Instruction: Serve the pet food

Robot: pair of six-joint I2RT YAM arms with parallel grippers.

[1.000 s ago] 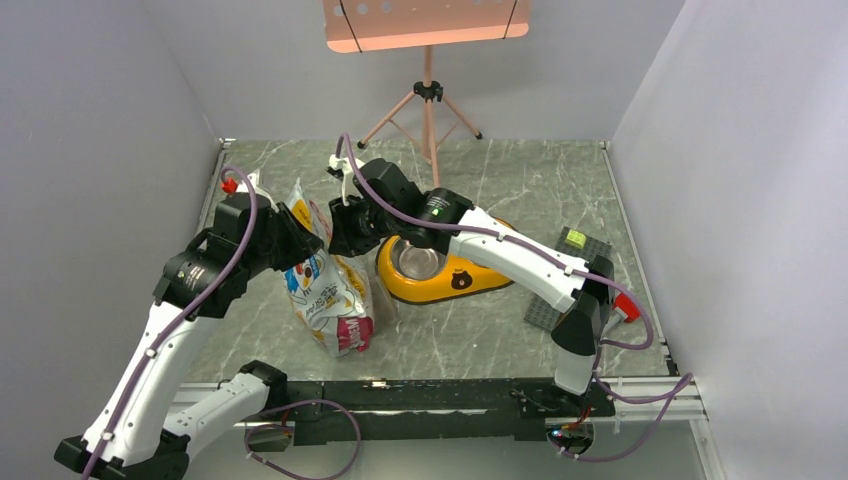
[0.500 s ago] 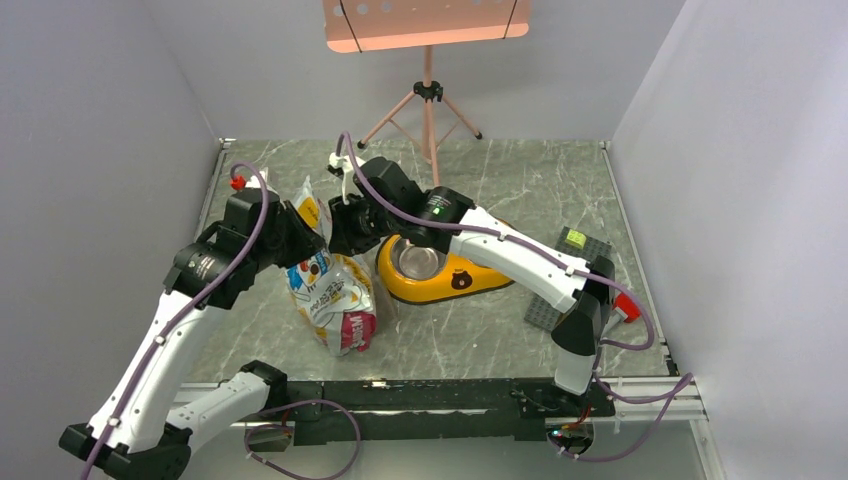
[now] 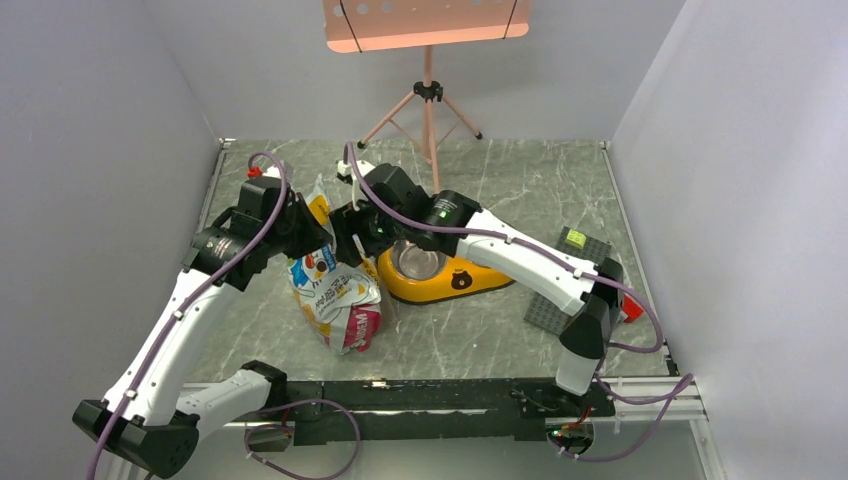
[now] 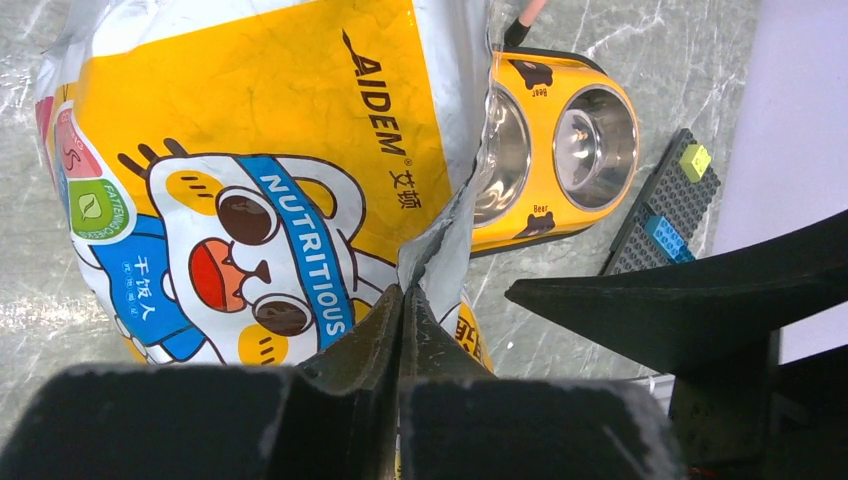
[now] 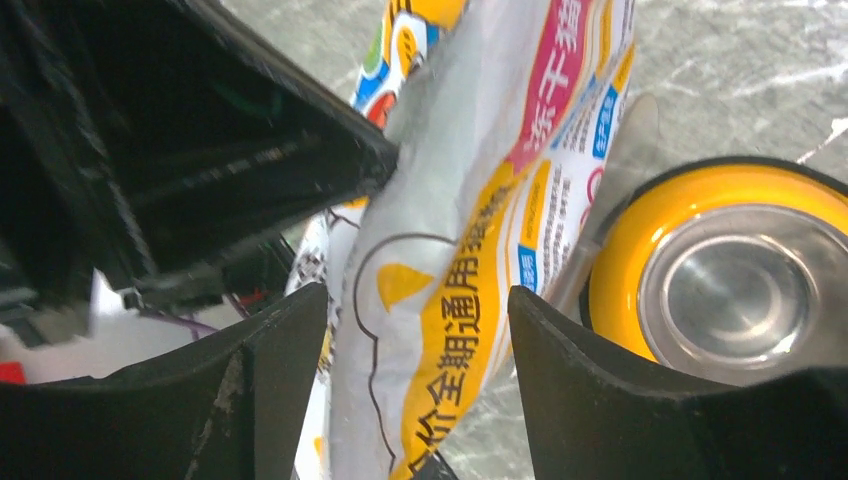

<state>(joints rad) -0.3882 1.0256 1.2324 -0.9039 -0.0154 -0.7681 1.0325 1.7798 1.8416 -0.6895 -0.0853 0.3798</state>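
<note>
Since the earlier frame, the left arm has swung toward 12 o'clock and the bag's top has shifted with it toward the feeder.

1. We find the left gripper [image 4: 402, 300] clenched on a folded edge at the top of the pet food bag [image 4: 270, 150]. In the top view it sits at 11 o'clock of the bag.
2. The bag stands on the table [image 3: 480, 330], just beside the feeder [image 3: 450, 275], at its 9 o'clock.
3. The right gripper [image 5: 410, 300] straddles the bag's upper edge at 1 o'clock. Its jaws stand apart, and we judge it released.
4. Both steel bowls [image 4: 595, 145] show bare metal.

Status: we see no kibble, so the pet food is presumably inside the bag. Securing the bag appears to be in progress. Opening the bag and pouring are still to be done.
</note>
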